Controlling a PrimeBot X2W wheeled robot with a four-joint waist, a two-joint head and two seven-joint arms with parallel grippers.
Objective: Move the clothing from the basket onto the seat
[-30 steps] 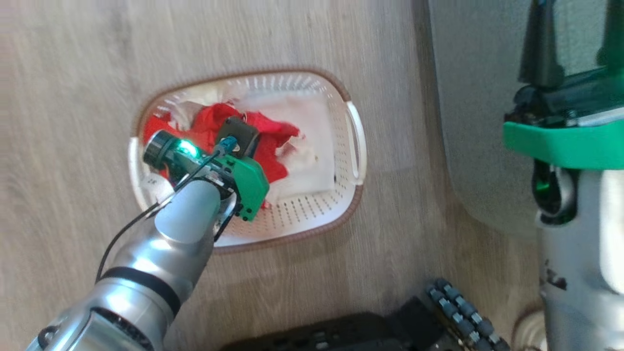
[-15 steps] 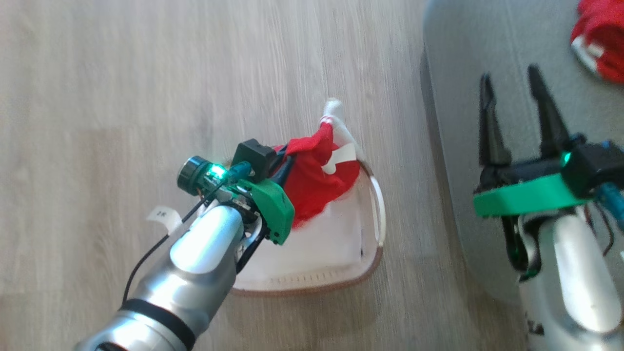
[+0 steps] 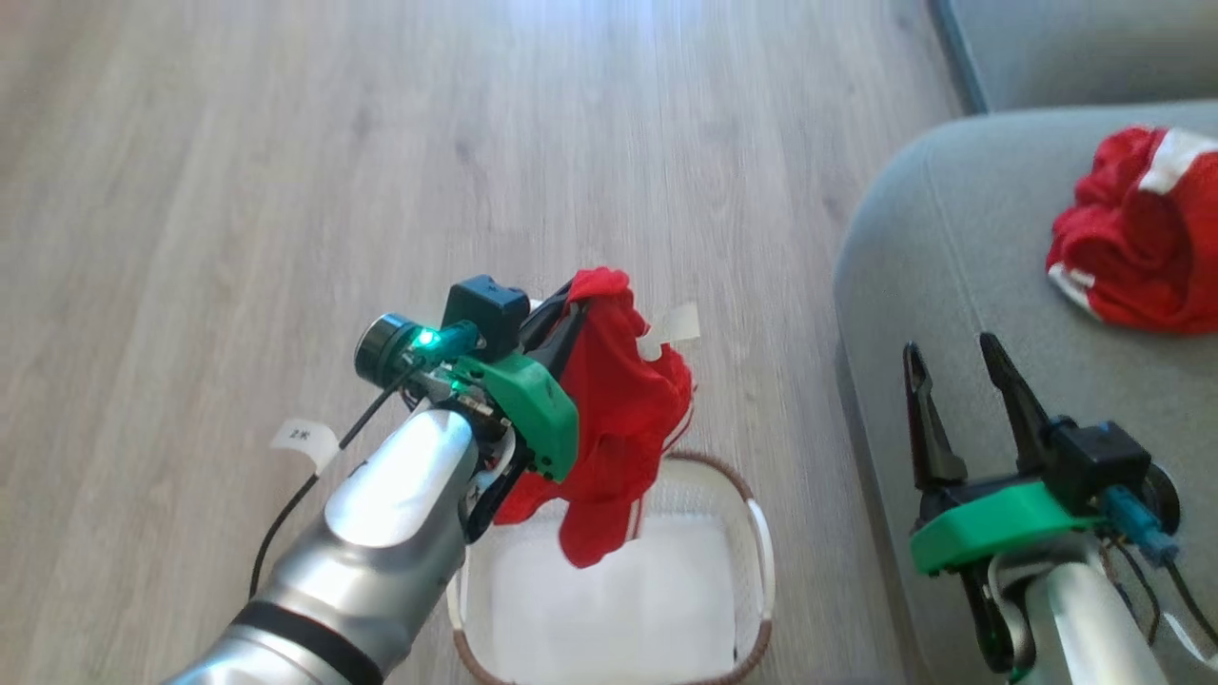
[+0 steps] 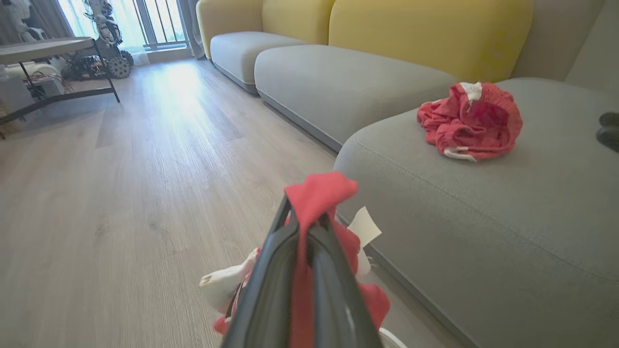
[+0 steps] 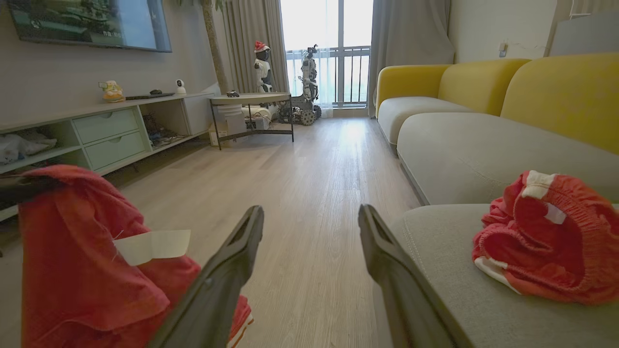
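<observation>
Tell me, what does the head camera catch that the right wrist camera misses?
Head view, not the wrist's: the white basket with a white sheet inside. Right wrist view, not the head's: a TV, a drawer cabinet, yellow sofa backs. Both: the red garment in the shut left gripper, a second red garment on the grey sofa, the open right gripper.

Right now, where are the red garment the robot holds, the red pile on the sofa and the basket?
Held red garment (image 3: 618,428): head view, middle of the hanging cloth.
Red pile (image 3: 1132,247): head view, its crumpled centre.
Basket (image 3: 764,561): head view, its right white handle.
</observation>
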